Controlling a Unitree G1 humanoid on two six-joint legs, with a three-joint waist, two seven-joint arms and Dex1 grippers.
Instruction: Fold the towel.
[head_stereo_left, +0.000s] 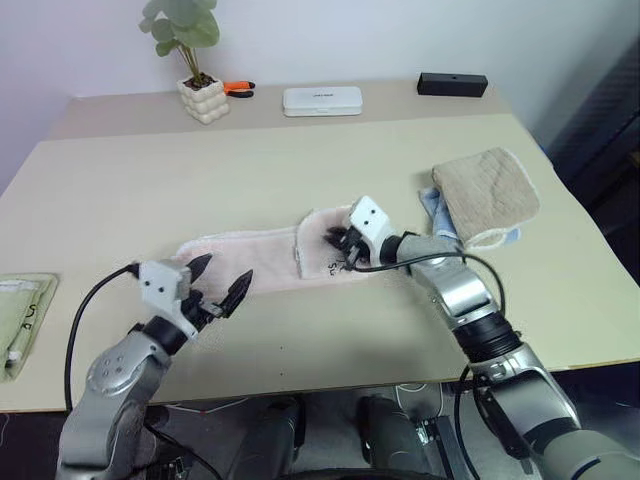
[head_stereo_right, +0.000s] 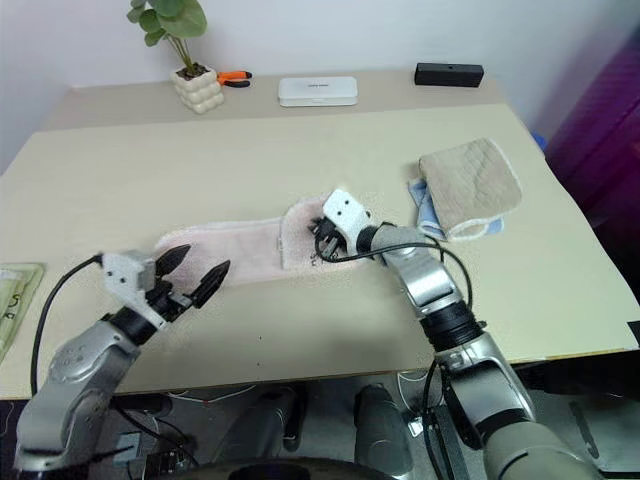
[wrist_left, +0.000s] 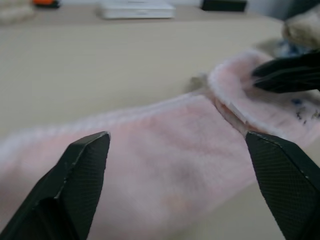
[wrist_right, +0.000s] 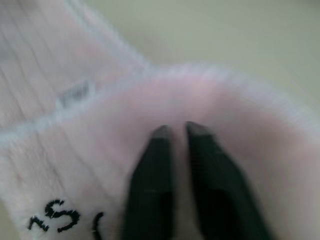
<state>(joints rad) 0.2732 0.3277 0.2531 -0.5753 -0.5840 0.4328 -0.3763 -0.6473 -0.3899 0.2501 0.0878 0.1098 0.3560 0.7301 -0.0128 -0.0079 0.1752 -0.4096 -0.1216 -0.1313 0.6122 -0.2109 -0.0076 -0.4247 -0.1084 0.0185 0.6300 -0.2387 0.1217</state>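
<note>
Pink towel on table, dark embroidered lettering unreadable, right gripper jaws nearly together over its folded right end, left gripper jaws spread

A beige table carries 1 pink towel lying as a long strip near its middle, its right end folded over. To its right lies a beige quilted towel. A green cloth sits at the left edge. Along the far edge stand a potted plant, orange pliers, a white case and a black box.
</note>
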